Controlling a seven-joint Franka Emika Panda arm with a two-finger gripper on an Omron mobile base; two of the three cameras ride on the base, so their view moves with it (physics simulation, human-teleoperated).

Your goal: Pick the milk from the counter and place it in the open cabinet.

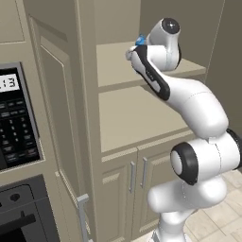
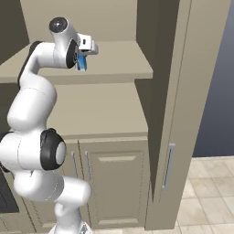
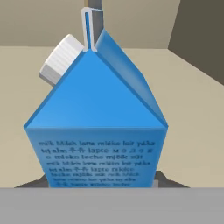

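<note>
The milk (image 3: 96, 127) sits between the fingers of the tool (image 2: 82, 61), above the upper shelf (image 2: 119, 64) inside the open cabinet (image 1: 142, 113). A lower shelf (image 2: 100, 109) lies beneath, with two panelled doors (image 1: 130, 194) below that. The microwave panel (image 1: 16, 118) stands left of the cabinet, above the oven (image 1: 19, 212).

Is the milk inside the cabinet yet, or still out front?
Inside: the milk, gripped by the tool, hangs over the upper shelf, not yet set down.
</note>
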